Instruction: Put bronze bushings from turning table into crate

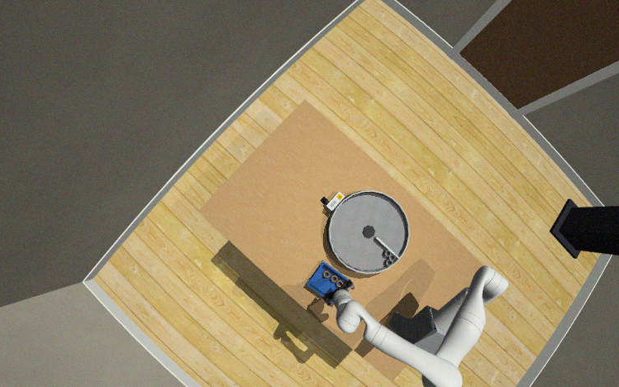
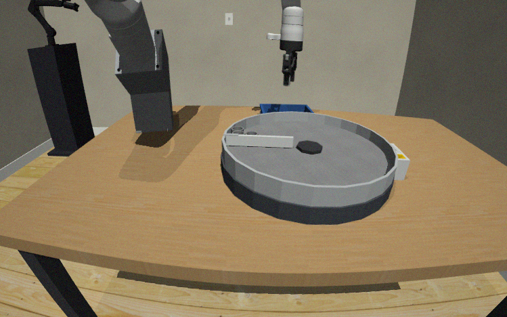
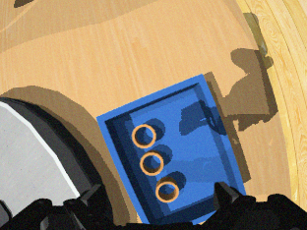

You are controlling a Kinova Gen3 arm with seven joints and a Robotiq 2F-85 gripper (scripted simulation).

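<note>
The blue crate [image 3: 173,152] lies on the wooden table beside the turning table and holds three bronze bushings [image 3: 153,164] in a row. It also shows from above [image 1: 328,279] and behind the turning table's rim [image 2: 285,108]. The grey turning table [image 2: 306,157] carries steel bushings [image 2: 245,130] behind its white bar; from above they sit near the rim [image 1: 389,257]. My gripper [image 2: 288,80] hangs high above the crate, open and empty; its spread fingers frame the wrist view's bottom edge [image 3: 153,211].
The arm's grey pedestal [image 2: 146,82] stands at the table's back left. A black stand [image 2: 59,94] is on the floor to the left. A small white and yellow box [image 2: 401,161] sits against the turning table's right side.
</note>
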